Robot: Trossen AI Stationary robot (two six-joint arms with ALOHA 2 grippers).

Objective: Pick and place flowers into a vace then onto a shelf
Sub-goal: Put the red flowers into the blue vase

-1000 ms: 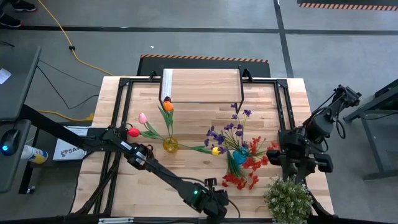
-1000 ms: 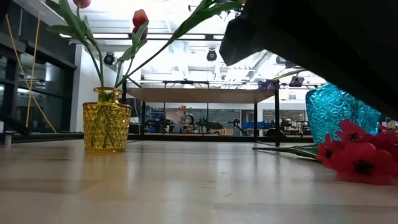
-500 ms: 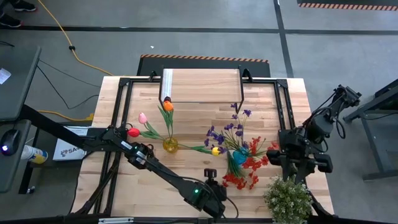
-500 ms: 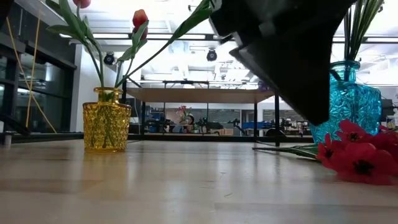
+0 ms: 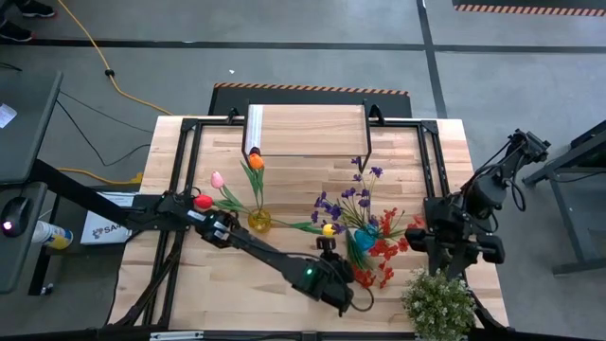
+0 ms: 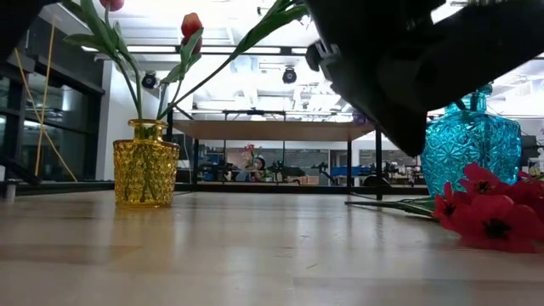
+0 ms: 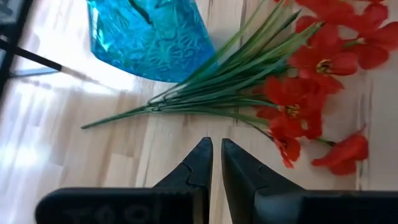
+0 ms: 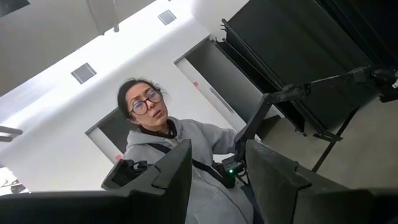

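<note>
The left gripper [image 7: 215, 163] is hovering nearly clenched and empty over the red spray flowers [image 7: 311, 93] lying at lower centre-right of the high view, beside the blue vase [image 7: 149, 37]. Descending with jaws this narrow is risking pushing the stems aside or nudging the vase. The right gripper [image 8: 214, 174], part open and empty, is waiting at right. The shelf [image 5: 308, 128] is standing at upper centre.

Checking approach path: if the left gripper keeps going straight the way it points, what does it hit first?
Most likely the green stems of the red spray lying on the table beside the blue vase; the left gripper, nearly shut, points at them. Depth is unclear.
</note>
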